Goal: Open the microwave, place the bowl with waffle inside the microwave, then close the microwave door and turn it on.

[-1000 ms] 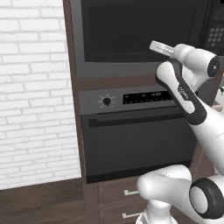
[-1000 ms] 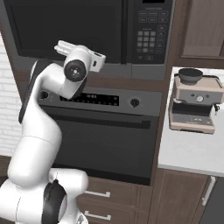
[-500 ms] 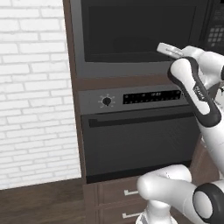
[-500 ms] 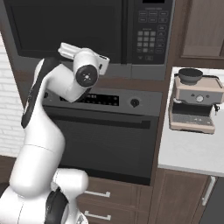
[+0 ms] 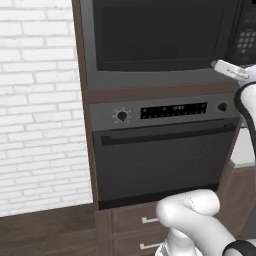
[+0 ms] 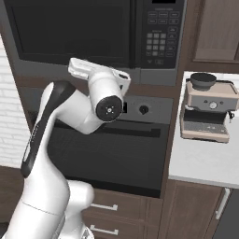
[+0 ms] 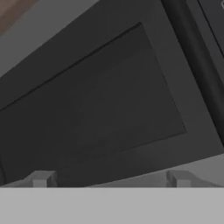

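Your gripper (image 7: 109, 178) is spread wide. The microwave door (image 7: 109, 100) is shut. Slide toward three o'clock, catch its edge, and pull gently.

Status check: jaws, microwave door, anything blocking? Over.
Gripper jaws open, empty, facing the microwave door. Door shut, bowl not yet inside. Nothing between jaws and door.

arm (image 6: 56, 140): white rounded shells | joints: dark bands | wrist: round grey cap
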